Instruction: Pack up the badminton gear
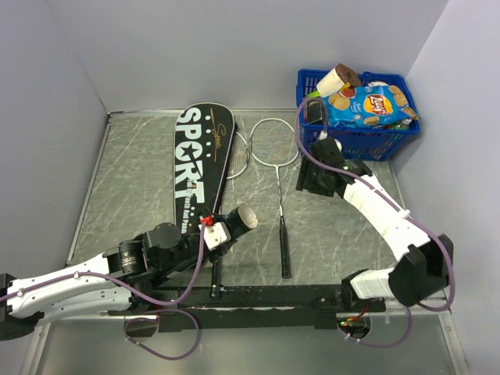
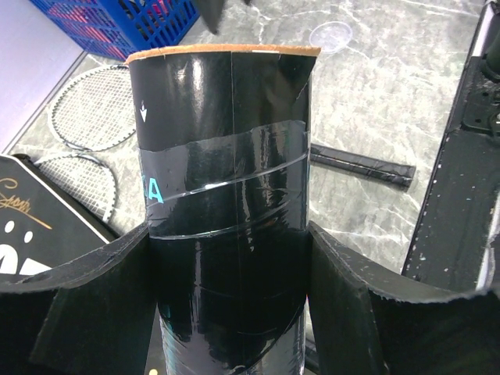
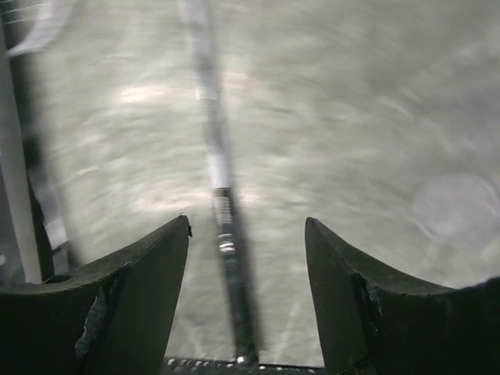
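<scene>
My left gripper (image 1: 223, 233) is shut on the long black tube (image 1: 241, 220) and holds it off the table, its open end pointing up and right. In the left wrist view the tube (image 2: 226, 156), with teal print, fills the gap between my fingers (image 2: 344, 281). The black "SPORT" cover (image 1: 199, 168) lies flat at the middle left. One racket (image 1: 280, 183) lies beside it, head far and handle near. The second racket's head (image 1: 237, 153) sticks out from under the cover. My right gripper (image 1: 312, 178) is open above the first racket's shaft (image 3: 223, 211), in a blurred view. No shuttlecock is visible.
A blue basket (image 1: 387, 144) of snack packets stands at the far right corner. A small clear round disc (image 2: 330, 35) lies on the table. Grey walls close the back and sides. A black rail (image 1: 273, 295) runs along the near edge.
</scene>
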